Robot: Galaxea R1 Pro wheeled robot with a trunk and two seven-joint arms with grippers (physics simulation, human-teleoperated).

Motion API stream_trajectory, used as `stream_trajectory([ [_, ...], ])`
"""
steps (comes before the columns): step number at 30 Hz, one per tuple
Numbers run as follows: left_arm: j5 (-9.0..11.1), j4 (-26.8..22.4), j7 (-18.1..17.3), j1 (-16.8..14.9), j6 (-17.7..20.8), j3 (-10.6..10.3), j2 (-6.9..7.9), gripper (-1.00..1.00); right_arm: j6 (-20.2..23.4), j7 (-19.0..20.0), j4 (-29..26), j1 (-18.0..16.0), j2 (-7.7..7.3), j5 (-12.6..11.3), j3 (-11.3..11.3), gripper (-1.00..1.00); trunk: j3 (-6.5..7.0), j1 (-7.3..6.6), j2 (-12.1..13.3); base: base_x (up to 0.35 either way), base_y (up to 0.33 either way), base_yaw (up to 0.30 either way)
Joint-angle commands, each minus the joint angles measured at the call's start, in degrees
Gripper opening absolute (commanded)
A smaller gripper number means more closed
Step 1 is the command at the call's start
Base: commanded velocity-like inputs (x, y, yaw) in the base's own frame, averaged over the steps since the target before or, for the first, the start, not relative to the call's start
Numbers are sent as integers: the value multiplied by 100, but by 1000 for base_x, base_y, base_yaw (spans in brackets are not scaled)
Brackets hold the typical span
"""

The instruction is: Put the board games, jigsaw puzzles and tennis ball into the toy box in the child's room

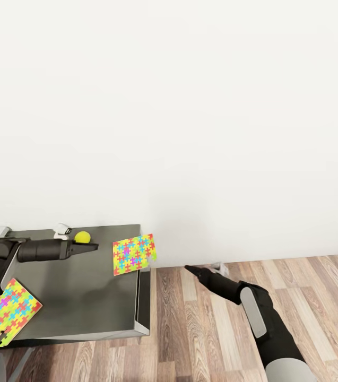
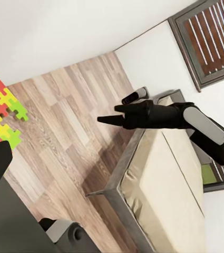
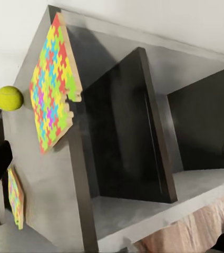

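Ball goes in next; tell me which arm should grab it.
Left, probably. The left gripper hangs over the table right beside the tennis ball; the right gripper is off the table's edge, above the floor.

A dark grey table (image 1: 84,302) is seen, on which two jigsaw puzzles (image 1: 133,253) (image 1: 10,312) and a tennis ball (image 1: 83,236) are laid.
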Motion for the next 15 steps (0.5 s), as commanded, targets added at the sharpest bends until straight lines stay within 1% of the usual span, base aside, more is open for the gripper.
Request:
stream_trajectory([
  [1, 1, -1, -21, -2, 66, -3, 3, 100, 54, 45, -3, -3, 3, -10, -36, 100, -9, 3, -10, 0, 0, 0],
  [4, 1, -1, -21, 4, 71, -3, 3, 100, 61, 73, -9, 1, -8, -83, -49, 100, -3, 3, -10, 0, 0, -11],
  [8, 1, -2, -21, 9, 74, -3, 3, 100, 47, 95, -28, 14, -31, -283, -39, 100, 22, 3, -10, 0, 0, -46],
  [10, 1, -2, -21, 11, 74, -3, 3, 100, 44, 100, -36, 20, -39, -342, -37, 100, 38, 3, -10, 0, 0, -29],
  [15, 7, 3, -21, 17, 81, -3, 3, 100, 33, 109, -41, 24, -42, -389, -32, 100, 82, 3, -10, 0, 0, -10],
])
